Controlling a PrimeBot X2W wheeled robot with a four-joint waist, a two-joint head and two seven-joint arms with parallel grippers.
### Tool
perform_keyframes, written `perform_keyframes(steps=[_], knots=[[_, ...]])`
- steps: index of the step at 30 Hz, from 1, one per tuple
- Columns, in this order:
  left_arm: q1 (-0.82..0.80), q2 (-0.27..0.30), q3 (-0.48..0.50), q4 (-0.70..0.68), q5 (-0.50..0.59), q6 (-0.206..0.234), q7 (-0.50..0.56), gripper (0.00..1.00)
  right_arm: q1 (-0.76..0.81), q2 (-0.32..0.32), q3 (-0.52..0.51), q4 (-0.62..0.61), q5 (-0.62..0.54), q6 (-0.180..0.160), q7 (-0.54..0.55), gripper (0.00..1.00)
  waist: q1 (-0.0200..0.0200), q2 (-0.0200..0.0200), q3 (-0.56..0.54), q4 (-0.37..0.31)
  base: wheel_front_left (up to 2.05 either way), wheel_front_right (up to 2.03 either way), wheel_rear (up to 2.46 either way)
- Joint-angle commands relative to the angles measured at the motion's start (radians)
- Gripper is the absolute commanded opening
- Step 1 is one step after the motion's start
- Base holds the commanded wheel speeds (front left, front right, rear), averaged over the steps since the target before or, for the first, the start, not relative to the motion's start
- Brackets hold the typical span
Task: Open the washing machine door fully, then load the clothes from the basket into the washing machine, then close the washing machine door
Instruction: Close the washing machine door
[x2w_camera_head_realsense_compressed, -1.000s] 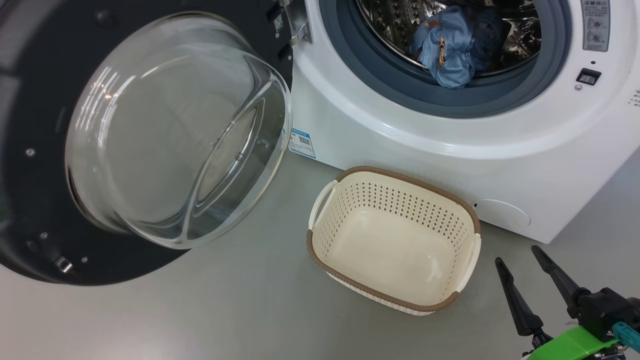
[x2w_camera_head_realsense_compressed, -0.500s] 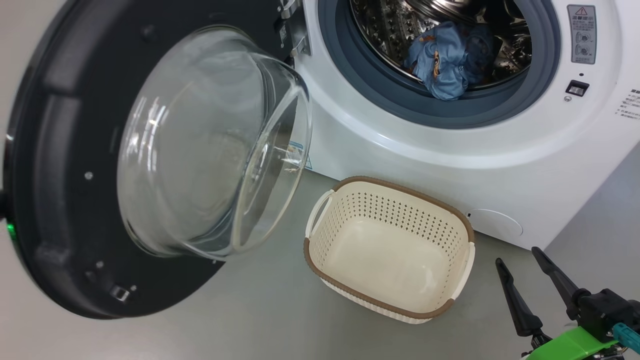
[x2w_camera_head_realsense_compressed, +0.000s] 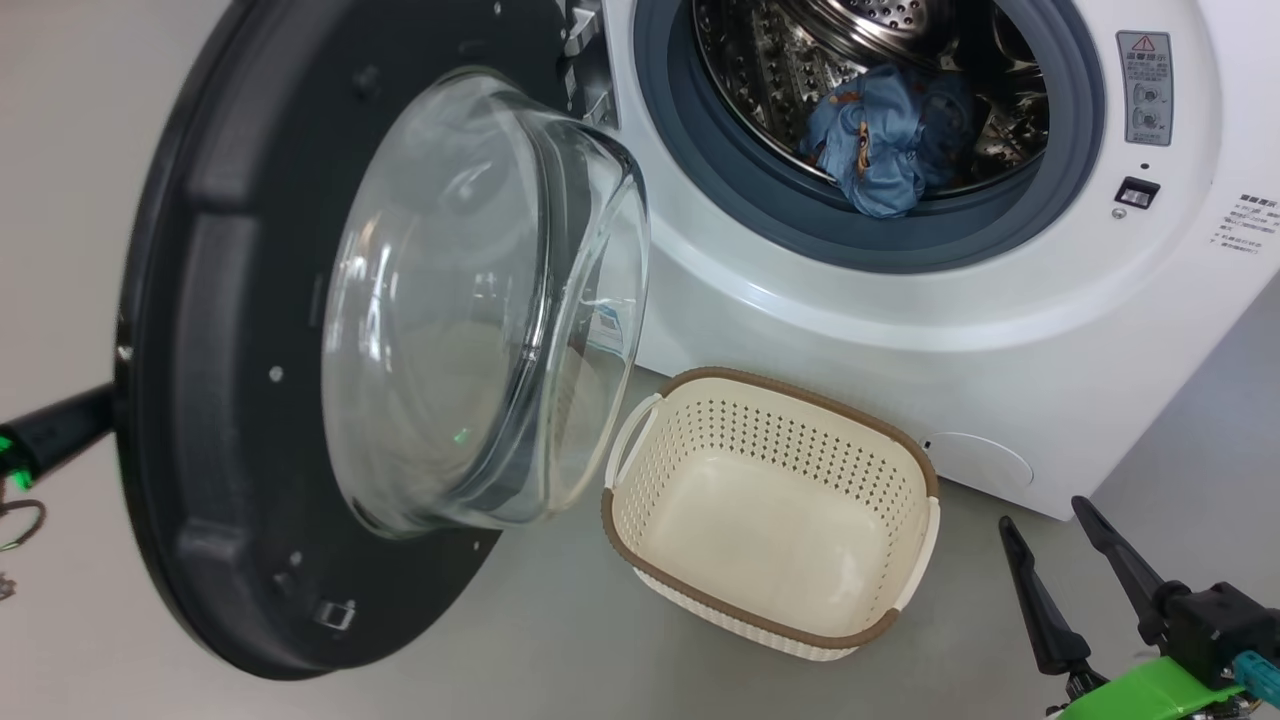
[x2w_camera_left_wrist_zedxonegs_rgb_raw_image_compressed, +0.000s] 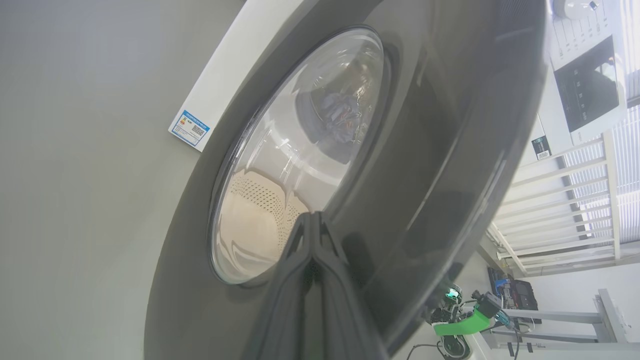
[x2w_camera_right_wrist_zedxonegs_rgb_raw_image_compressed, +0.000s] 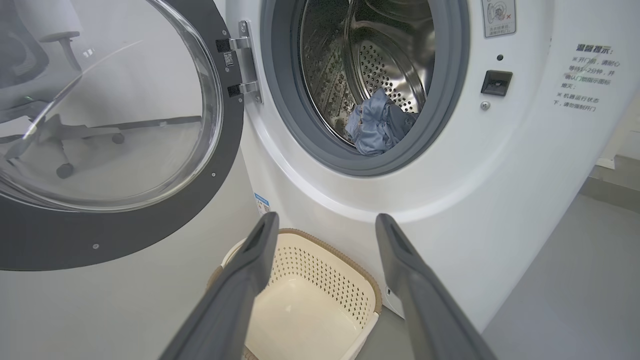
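**Student:** How do the two end effectors stand?

**Instructor:** The left gripper has its two fingers pressed together, with nothing between them. The tips lie on, or just off, the outer face of the washing machine door, at the edge of its glass bowl. The wrist view is too oblique to confirm contact. The right gripper has its fingers spread apart and holds nothing. It is in front of the washing machine, to the right of the basket, and touches neither.

**Student:** Where are the task's things, taken from the washing machine?

**Instructor:** The door stands swung out from the machine's front on the metal hinge at the left of the opening, with its bowl bulging toward the machine. The clothes, a crumpled light-blue bundle, lie inside the steel drum. They sit at its lower front edge, against the grey gasket. The basket sits on the grey floor just in front of the machine, below the opening. In the head view its left end lies beside the lower edge of the door's bowl. A blue label sticker is fixed to the machine's lower front, beyond the door's rim.
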Motion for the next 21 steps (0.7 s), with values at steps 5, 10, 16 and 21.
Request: perform_keyframes(steps=[5, 10, 16, 21], knots=[[-0.016, 0.025, 0.013, -0.076, -0.006, -0.004, 0.037, 0.0, 0.03, -0.001, -0.005, -0.034, 0.0, 0.001, -0.005, 1.0, 0.0, 0.0, -0.013, -0.006, 0.0, 0.0, 0.0], [-0.017, 0.008, -0.003, -0.106, -0.003, -0.004, 0.052, 0.0, 0.041, 0.009, -0.016, -0.041, -0.004, 0.001, -0.005, 1.0, 0.0, 0.0, -0.024, -0.034, 0.0, 0.0, 0.0], [-0.018, -0.012, -0.019, -0.144, -0.004, -0.004, 0.064, 0.0, 0.048, 0.019, -0.023, -0.044, -0.005, 0.001, -0.005, 1.0, 0.0, 0.0, -0.033, -0.074, 0.0, 0.0, 0.0], [-0.028, -0.033, -0.035, -0.171, 0.0, -0.004, 0.072, 0.0, 0.052, 0.029, -0.031, -0.047, -0.006, 0.001, -0.005, 1.0, 0.0, 0.0, -0.038, -0.122, 0.0, 0.0, 0.0]])
